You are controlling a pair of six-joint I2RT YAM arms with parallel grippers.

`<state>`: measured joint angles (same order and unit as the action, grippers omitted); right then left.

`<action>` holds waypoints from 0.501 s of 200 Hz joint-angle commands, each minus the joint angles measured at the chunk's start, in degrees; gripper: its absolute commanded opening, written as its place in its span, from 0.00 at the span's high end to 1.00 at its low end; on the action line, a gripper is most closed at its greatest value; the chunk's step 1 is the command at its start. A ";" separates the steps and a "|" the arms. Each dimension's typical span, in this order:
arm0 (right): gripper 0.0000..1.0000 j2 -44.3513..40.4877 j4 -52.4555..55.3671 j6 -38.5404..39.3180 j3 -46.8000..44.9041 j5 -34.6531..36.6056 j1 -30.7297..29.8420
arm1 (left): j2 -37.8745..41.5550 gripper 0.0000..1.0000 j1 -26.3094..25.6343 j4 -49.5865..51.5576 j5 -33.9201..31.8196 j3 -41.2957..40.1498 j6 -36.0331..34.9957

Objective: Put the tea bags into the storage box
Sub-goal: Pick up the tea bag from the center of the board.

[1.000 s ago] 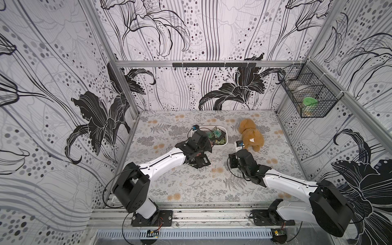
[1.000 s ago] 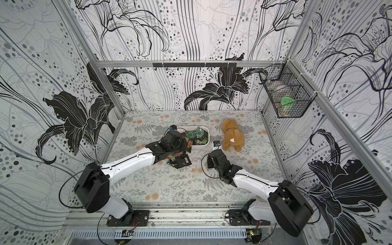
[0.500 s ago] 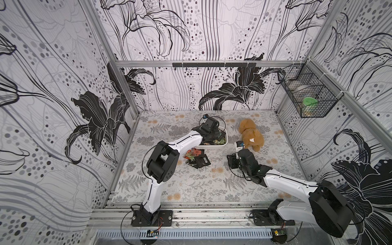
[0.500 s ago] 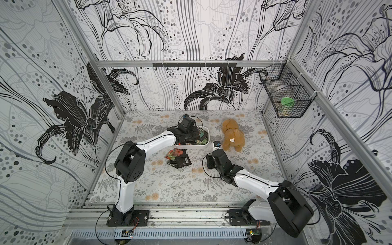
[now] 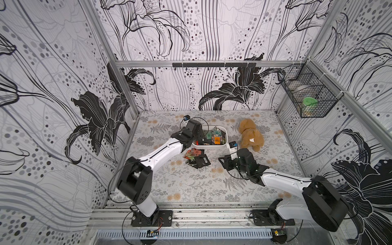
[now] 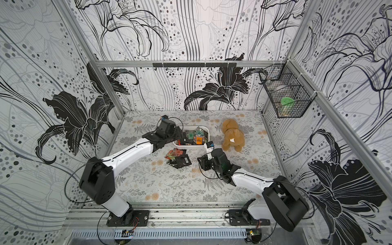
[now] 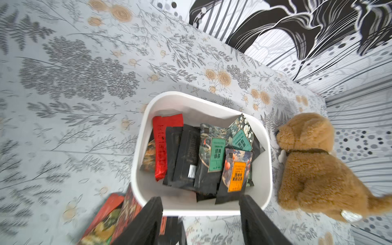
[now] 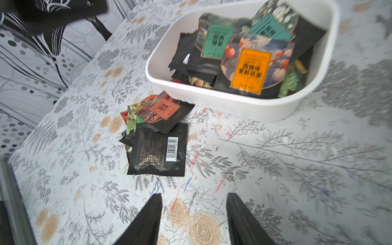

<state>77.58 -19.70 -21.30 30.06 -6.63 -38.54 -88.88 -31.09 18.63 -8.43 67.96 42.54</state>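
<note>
— Flowered tablecloth (image 5: 191, 186) covered the table in both top views. The left arm was stretched low and long, with the left pincer (image 5: 200, 137) over the box (image 5: 212, 146). The right arm lay bent, with the right pincer (image 5: 222, 163) near the loose bags (image 5: 197, 159).
— Left wrist view?
— Jaws apart and empty above the box's near rim, tea bags (image 7: 214, 157) heaped just beyond.
— Right wrist view?
— Jaws apart and empty, loose bags ahead. They overlapped flat, so a pinch could grab two or skid one away.
</note>
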 commanded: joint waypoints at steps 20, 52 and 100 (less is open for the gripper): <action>0.53 11.26 5.46 3.08 9.68 -5.14 -3.43 | 10.76 0.37 -0.48 -7.67 8.68 -17.60 3.33; 0.55 15.97 6.90 3.87 13.82 -5.61 -6.29 | 14.51 0.41 -2.47 -12.84 13.28 -28.26 6.56; 0.65 21.11 8.88 3.07 17.40 -4.25 -6.72 | 13.06 0.50 -4.74 -18.47 14.68 -33.43 9.84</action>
<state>96.79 -13.65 -18.37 46.26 -11.35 -45.30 -75.68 -35.29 8.56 4.12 35.40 50.11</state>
